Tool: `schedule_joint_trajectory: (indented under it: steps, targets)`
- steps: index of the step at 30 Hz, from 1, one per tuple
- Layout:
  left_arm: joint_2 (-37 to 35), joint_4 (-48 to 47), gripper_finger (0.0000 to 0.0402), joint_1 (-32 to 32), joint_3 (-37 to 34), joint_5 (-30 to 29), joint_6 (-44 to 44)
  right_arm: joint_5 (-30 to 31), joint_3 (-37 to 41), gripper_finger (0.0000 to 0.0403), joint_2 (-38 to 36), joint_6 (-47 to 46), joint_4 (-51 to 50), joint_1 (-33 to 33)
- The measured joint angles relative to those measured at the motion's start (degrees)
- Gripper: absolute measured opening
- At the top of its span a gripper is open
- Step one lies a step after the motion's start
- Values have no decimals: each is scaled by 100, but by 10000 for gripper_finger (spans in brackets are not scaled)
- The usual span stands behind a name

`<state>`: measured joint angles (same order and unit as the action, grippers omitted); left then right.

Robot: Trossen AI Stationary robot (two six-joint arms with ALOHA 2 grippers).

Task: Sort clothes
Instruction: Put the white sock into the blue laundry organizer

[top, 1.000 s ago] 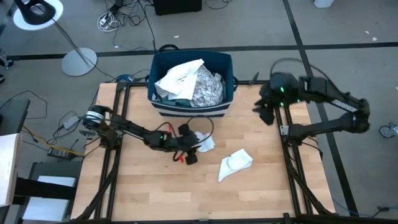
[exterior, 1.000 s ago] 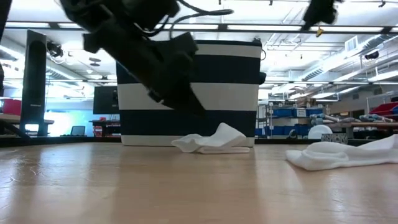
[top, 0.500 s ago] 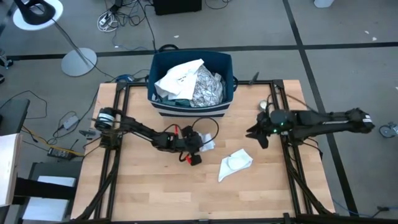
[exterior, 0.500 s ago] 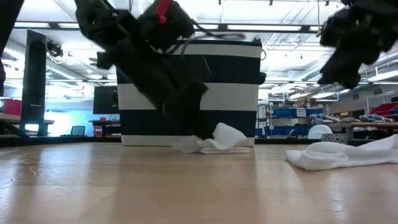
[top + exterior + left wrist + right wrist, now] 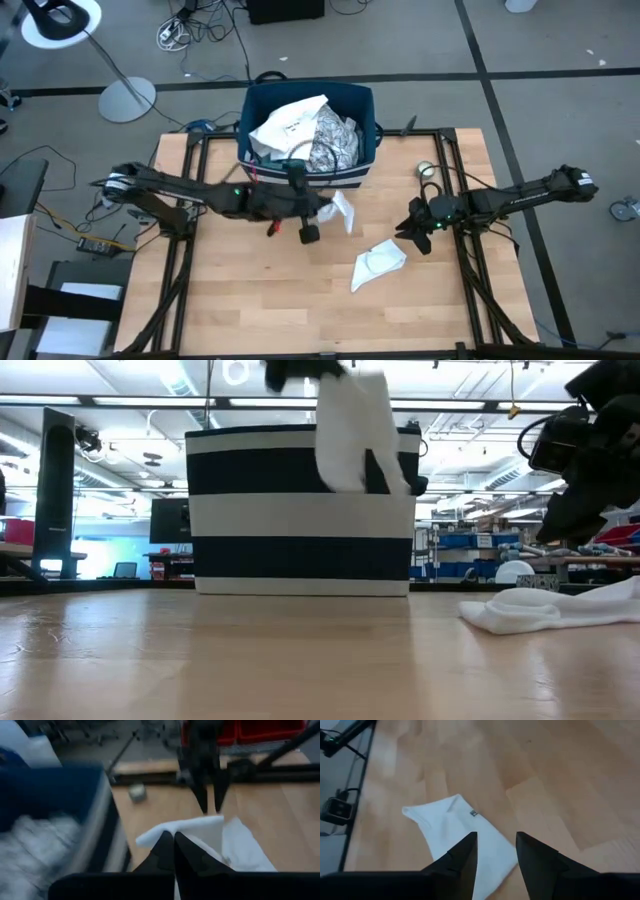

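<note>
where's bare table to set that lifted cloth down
Free: the wood in front of the left pincer holding the white cloth, and the table's left side. Crowded: around the white garment by the right pincer, and the full bin.

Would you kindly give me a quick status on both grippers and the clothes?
Left gripper shut on white cloth, lifted beside bin. Right gripper open, above second white cloth on table. Nothing in the way.

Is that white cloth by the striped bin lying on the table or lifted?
Lifted. The left gripper is shut on the white cloth, which hangs clear of the table before the bin.
</note>
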<state>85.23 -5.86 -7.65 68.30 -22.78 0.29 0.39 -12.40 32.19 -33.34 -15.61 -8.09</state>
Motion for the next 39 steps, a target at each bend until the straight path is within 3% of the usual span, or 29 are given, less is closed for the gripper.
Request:
schedule_joint_trajectory:
  steps: [8, 13, 18, 23, 28, 33, 39]
  targets:
    - [-44, -830, 1, 538, 1967, -263, 1469, 316, 0, 130, 80, 47, 7, -53]
    - [-45, -938, 1, 1313, 2871, -274, 1723, 316, 0, 130, 80, 107, 11, -53]
    - [-29, -1041, 8, 2003, 2972, -166, 1442, 325, 0, 129, 80, 151, 12, -53]
    - [176, -1829, 27, 2616, 2966, -136, 987, 325, 0, 128, 80, 151, 15, -51]
    - [227, -2518, 66, 3021, 2959, 1080, 198, 323, 0, 127, 80, 149, 32, -51]
    - [113, -2628, 102, 3070, 2978, 1359, 81, 321, 0, 127, 82, 151, 65, -51]
    - [-190, -3174, 108, 2676, 3204, 1512, -176, 292, 0, 127, 80, -82, 97, -51]
